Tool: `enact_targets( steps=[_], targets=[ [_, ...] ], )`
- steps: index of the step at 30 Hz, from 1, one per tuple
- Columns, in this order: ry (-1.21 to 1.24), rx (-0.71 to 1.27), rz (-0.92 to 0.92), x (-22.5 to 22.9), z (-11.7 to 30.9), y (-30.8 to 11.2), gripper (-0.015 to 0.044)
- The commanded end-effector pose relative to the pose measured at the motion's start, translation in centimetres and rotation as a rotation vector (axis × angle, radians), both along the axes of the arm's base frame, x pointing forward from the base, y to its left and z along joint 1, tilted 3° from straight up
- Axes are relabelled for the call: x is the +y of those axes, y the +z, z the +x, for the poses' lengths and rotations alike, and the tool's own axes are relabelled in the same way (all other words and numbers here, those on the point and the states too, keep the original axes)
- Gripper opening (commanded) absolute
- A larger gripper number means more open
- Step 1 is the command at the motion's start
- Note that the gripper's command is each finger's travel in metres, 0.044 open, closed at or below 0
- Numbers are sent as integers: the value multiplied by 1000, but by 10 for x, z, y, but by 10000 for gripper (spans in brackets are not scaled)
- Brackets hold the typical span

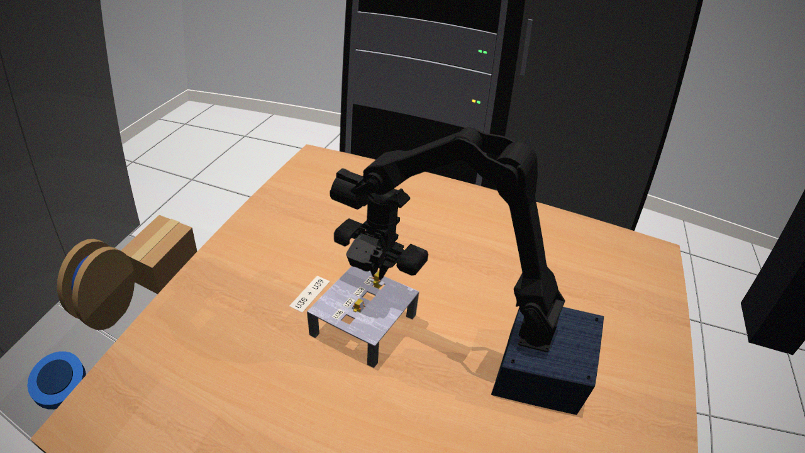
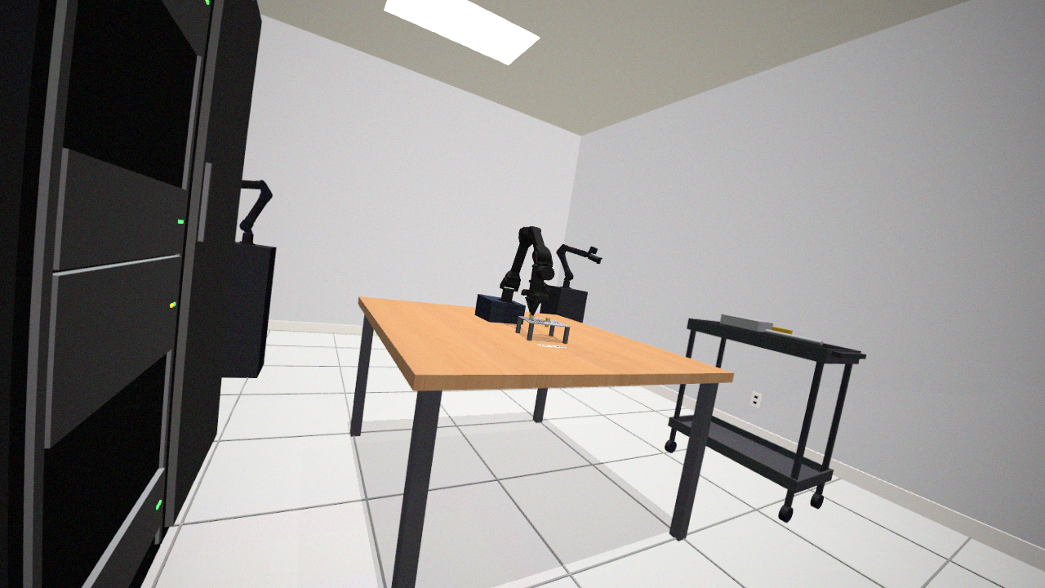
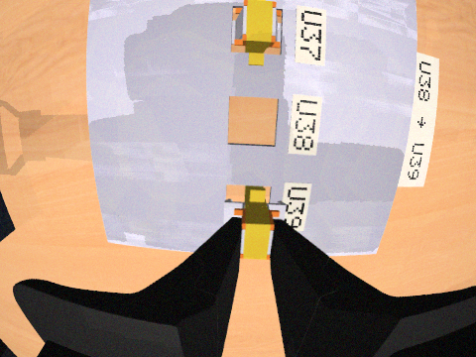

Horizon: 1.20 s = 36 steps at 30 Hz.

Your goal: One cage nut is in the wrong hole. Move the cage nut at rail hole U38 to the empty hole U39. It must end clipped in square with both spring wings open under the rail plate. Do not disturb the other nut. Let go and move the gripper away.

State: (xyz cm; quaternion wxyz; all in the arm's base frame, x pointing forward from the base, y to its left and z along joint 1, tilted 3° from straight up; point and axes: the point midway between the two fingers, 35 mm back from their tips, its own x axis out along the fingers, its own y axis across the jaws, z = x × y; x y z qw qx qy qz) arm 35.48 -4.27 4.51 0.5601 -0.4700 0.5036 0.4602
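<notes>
My tool [image 1: 378, 277] [image 2: 534, 314] [image 3: 256, 228] is nearly closed, gripping the yellow nut [image 1: 377, 280] [image 3: 257, 240] at U39. The wooden counter [image 1: 225, 338] [image 2: 467, 350] [image 3: 40, 258] stands on white tiles.

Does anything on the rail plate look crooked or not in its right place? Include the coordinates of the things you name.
Yes, perhaps. In the wrist view, the gripped cage nut [image 1: 377, 280] [image 3: 257, 240] covers only part of hole U39, leaving a strip open on the U38 side, so it looks not squarely seated. Its wings are visible.
</notes>
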Motion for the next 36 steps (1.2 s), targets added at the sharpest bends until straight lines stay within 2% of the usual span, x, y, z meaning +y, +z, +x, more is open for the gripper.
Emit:
enact_targets(
  steps=[1, 36],
  targets=[
    [1, 7, 1, 0, 0, -2, 33],
    [-1, -24, -4, 0, -1, -3, 33]
  ],
)
